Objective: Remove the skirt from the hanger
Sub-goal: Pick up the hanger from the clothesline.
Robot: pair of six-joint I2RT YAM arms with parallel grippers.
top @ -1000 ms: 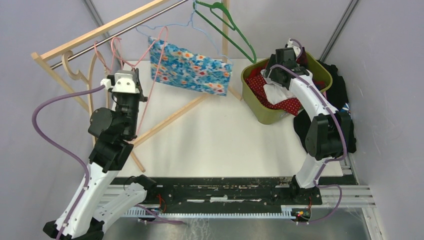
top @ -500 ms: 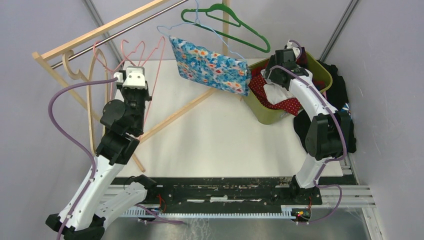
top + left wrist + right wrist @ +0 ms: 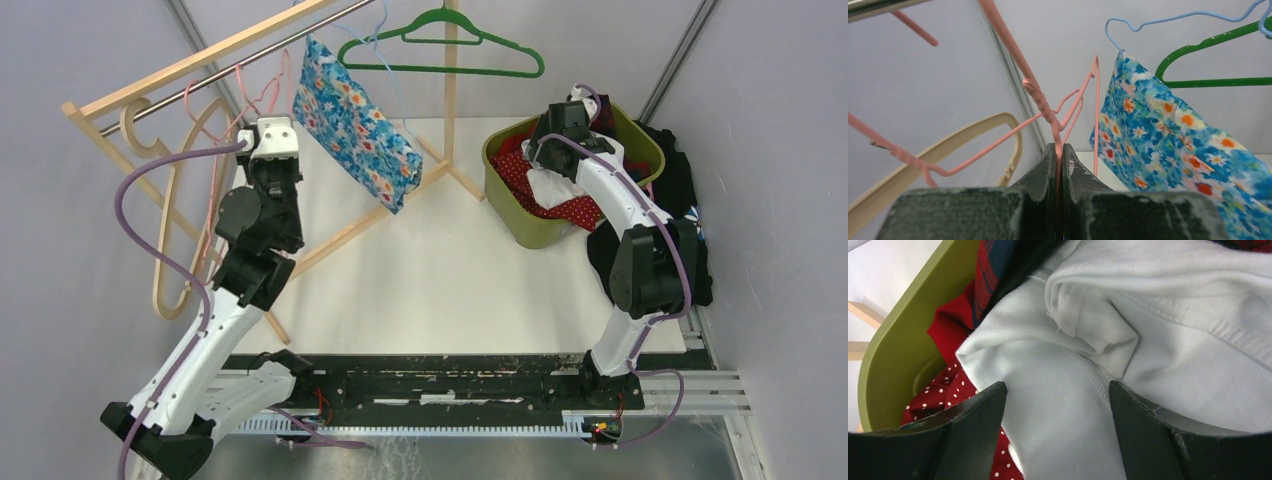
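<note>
Skirt [image 3: 355,125]: one, floral.
Green hanger [image 3: 450,71]: one.
Blue wire hanger [image 3: 1158,20]: one.
Wooden hanger [image 3: 955,139]: one.
Pink wire hangers [image 3: 1040,100]: tangled, count was unclear.
Bin [image 3: 528,232]: one stood far right.

A green hanger [image 3: 450,70] and a pink hanger [image 3: 1038,97] hang on the rack [image 3: 195,60]. A green bin [image 3: 520,225] of clothes sits on the surface [image 3: 430,280].

The skirt [image 3: 355,125] is bright blue, scattered with white, orange and red flowers. It hangs from a pale blue hanger [image 3: 1148,21], beside a green hanger [image 3: 450,70], a pink hanger [image 3: 1040,102] and a beige hanger [image 3: 968,134]. Right of the skirt, an olive bin [image 3: 520,235] holds red cloth [image 3: 943,395] with white dots, a white garment [image 3: 1148,355] and red-navy plaid [image 3: 993,270].
</note>
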